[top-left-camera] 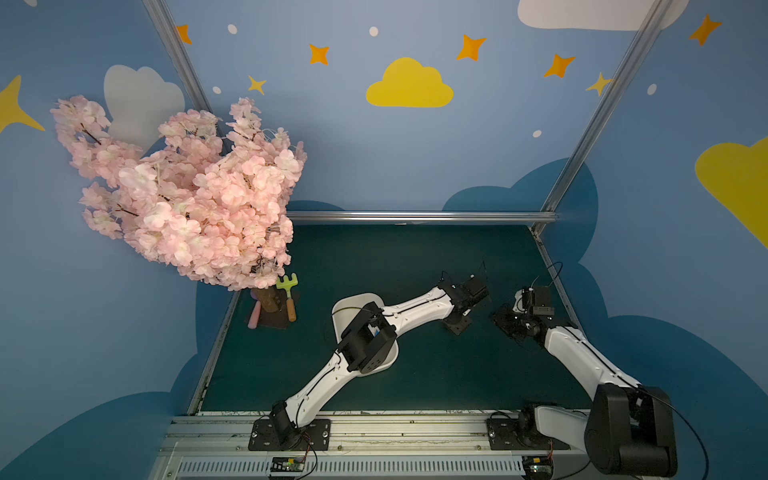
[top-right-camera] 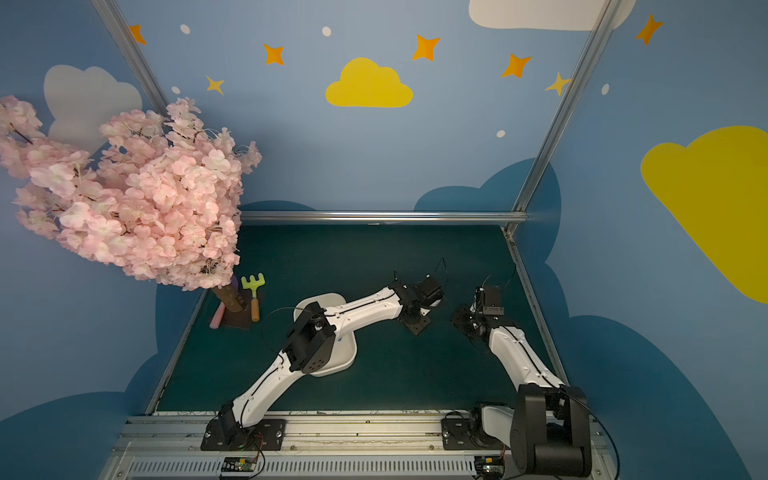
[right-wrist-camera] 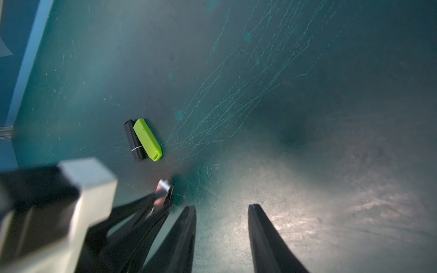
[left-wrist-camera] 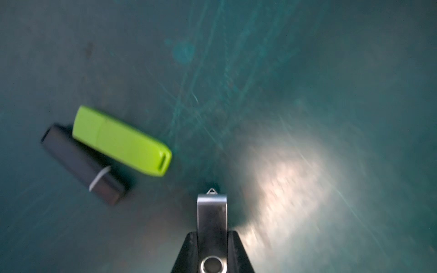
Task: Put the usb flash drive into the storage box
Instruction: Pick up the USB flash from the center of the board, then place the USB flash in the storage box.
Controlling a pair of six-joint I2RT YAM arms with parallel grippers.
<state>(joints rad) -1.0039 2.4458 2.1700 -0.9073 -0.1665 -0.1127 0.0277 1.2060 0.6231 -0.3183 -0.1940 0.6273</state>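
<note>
We find the left jaws clenched on the usb flash drive (left-wrist-camera: 212,212), a silver swivel stick. They pinch the long edges of its metal sleeve close to the round pivot, and the looped end pokes out ahead over the green surface (left-wrist-camera: 307,71). The pictures do not settle whether the stick has cleared the surface. The right jaws stand parted and empty just beside it, towards the right edge. A green stick (left-wrist-camera: 123,141) and a black stick (left-wrist-camera: 80,163) lie touching each other near the held one.

The storage box (top-left-camera: 355,300), a white tub, sits around the middle of the surface, well apart from the grip. The elbow of the left arm (top-left-camera: 368,345) hangs over it.

We judge the hold the weak point. The sleeve is smooth metal and turns on its pivot, so the body could swing out or the stick could slide free on the way across. If it falls among the two loose sticks, it would scatter them. With the right jaws so close, a sideways start could knock the two arms together. Because the arm's own elbow shadows the tub, a hurried release could land the stick on the rim or outside it.
</note>
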